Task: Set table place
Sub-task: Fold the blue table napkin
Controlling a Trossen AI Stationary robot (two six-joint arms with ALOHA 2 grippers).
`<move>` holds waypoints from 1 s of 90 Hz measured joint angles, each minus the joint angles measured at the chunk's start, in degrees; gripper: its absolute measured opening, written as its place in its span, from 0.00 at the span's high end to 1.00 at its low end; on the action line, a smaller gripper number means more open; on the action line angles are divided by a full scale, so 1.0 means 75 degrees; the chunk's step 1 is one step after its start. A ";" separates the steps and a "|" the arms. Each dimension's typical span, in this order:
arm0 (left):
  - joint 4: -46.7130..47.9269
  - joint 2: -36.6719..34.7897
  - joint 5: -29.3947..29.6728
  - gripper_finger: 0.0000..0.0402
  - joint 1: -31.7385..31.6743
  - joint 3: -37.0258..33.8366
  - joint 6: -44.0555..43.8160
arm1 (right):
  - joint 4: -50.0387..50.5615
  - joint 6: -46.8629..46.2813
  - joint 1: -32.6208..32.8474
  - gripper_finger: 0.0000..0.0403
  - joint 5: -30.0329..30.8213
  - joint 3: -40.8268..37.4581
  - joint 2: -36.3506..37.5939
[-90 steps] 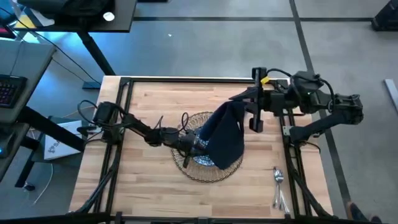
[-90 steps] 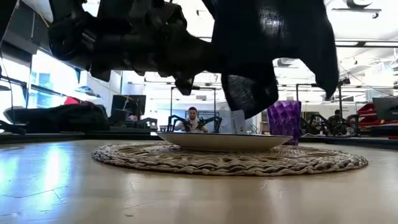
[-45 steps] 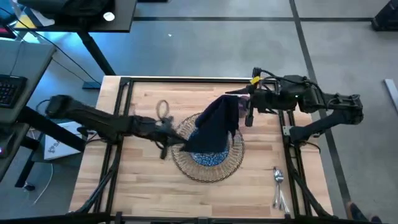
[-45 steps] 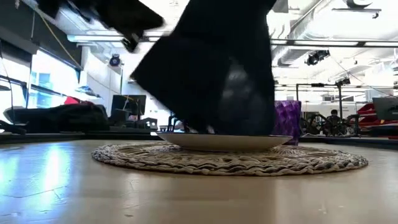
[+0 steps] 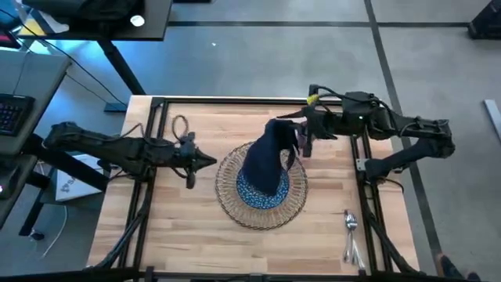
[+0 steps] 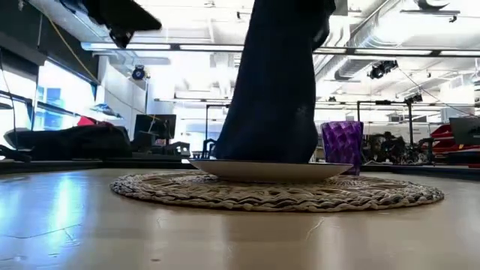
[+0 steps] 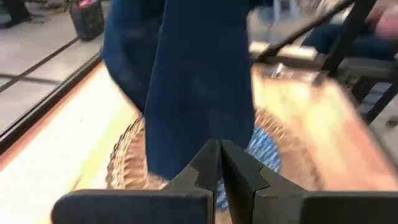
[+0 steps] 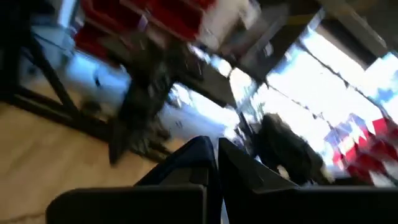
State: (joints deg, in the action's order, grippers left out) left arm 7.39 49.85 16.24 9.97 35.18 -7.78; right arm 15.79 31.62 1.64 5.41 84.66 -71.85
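Observation:
A dark navy napkin [image 5: 266,157] hangs in a narrow drape over the blue-white speckled plate [image 5: 262,196], which lies on the round wicker mat [image 5: 227,188] at the table's middle. My right gripper [image 5: 300,135] is above the mat's far right edge, shut on the napkin's top. My left gripper [image 5: 208,161] is shut on nothing, left of the mat. In the left wrist view it [image 7: 219,158] points at the napkin [image 7: 199,81]. A purple cup [image 6: 343,146] stands behind the plate [image 6: 270,170]. Silver cutlery [image 5: 350,229] lies near the right front. My right gripper pinches the napkin's upper end [image 5: 286,130] between its two fingers, which come in roughly level from the table's right. The cloth hangs down slack from the hold, and its lower end [image 6: 262,146] rests on the plate. One layer or several, I cannot tell.
The black rail frame [image 5: 235,100] runs along the table's edges. Bare wood lies left of the mat [image 5: 184,204] and along the near edge. A cable loop [image 5: 181,124] rises from my left arm. Desks and equipment fill the room beyond.
My left gripper has drawn back from the napkin toward the table's left edge. My right gripper has shifted a little toward the far left with the napkin's top. The napkin, spread wide before, now hangs narrow, with its lower end down on the plate.

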 joint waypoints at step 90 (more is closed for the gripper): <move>-0.5684 0.5562 -0.4135 0.46 -0.1106 0.0000 0.0011 | -0.0592 0.0222 0.0587 1.00 -0.0989 0.0000 0.0210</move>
State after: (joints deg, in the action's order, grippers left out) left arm -35.24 91.56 -14.78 1.67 35.18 -7.70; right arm 11.35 33.29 6.04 -2.01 84.66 -70.28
